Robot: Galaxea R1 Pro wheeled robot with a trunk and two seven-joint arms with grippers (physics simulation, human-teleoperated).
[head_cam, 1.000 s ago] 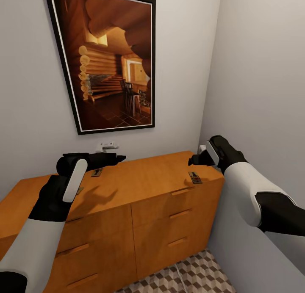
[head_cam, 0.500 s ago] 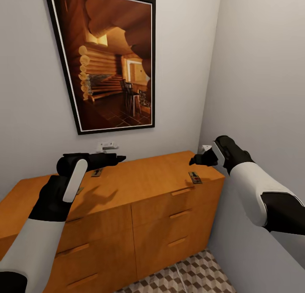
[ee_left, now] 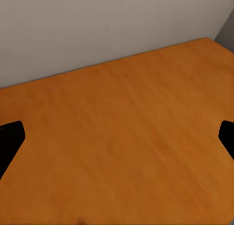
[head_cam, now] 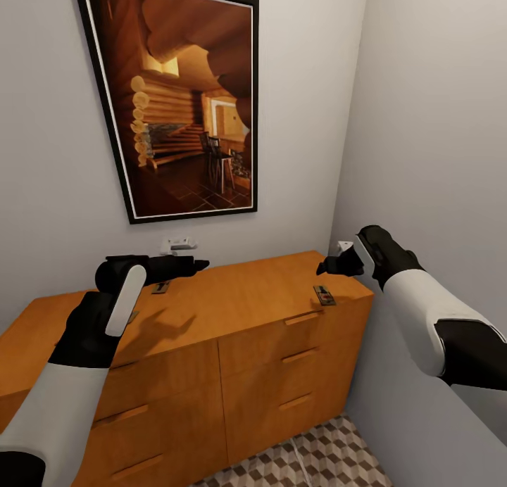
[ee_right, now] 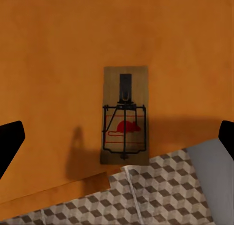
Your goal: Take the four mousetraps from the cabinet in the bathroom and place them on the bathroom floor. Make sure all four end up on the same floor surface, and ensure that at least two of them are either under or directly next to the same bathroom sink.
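The orange-brown cabinet (head_cam: 232, 297) stands against the wall. A mousetrap (head_cam: 324, 295) lies near the right front corner of its top. My right gripper (head_cam: 326, 267) hovers open just above this mousetrap (ee_right: 124, 115), which the right wrist view shows centred between the dark fingertips (ee_right: 10, 134). Another mousetrap (head_cam: 161, 287) lies near the back left of the top, just below my left gripper (head_cam: 198, 264). The left gripper (ee_left: 117, 137) is open over bare cabinet top (ee_left: 122, 117). A strip of cube-patterned bathroom floor (head_cam: 310, 459) shows below the cabinet, and floor (ee_right: 161, 191) also shows past the cabinet's edge. The sink is out of view.
A large framed picture (head_cam: 179, 96) hangs above the cabinet. A small white fitting (head_cam: 177, 244) sits on the back wall and another (head_cam: 343, 247) in the right corner. The grey side wall (head_cam: 436, 156) stands close beside my right arm.
My right arm has shifted slightly to the right, staying above the mousetrap. The left arm has not moved.
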